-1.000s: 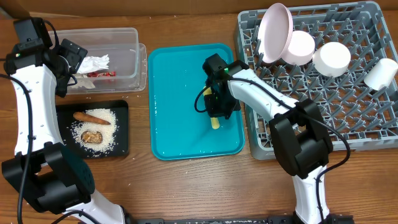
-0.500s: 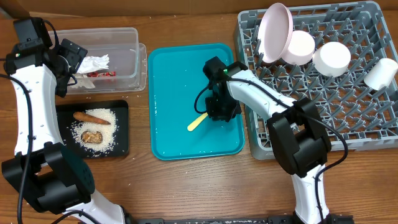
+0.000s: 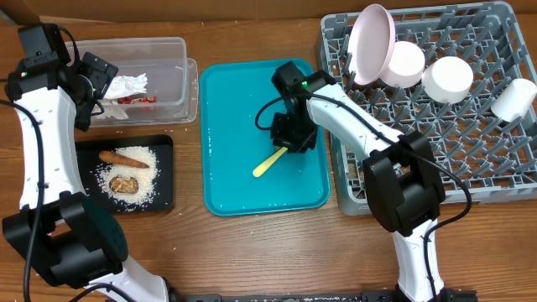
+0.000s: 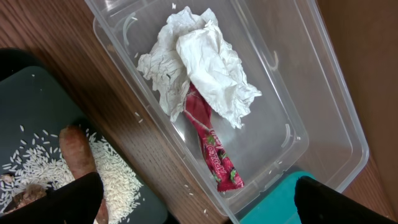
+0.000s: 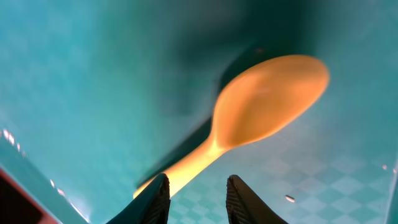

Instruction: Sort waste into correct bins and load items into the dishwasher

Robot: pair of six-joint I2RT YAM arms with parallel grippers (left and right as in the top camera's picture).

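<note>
While the yellow spoon (image 3: 268, 163) lies flat on the teal tray (image 3: 231, 101), we see the right gripper (image 3: 285, 144) poised just above its handle. The jaws stand a little apart with nothing between them, and the handle crosses just beyond their tips. Over at the clear tub (image 3: 172, 50), the left gripper (image 3: 92, 80) hangs with its jaws spread wide and empty. In the tub we find the crumpled white napkin (image 4: 199, 68) lying partly over the red wrapper (image 4: 214, 149). Beside the tub, the black tray (image 3: 165, 189) holds the carrot piece (image 3: 123, 157) and the brown lump (image 3: 124, 184) on a bed of rice grains (image 3: 149, 172). On the grey dish rack (image 3: 470, 159) the pale pink plate (image 3: 372, 44) leans on edge, and the white cup (image 3: 513, 99) sits at the far right.
</note>
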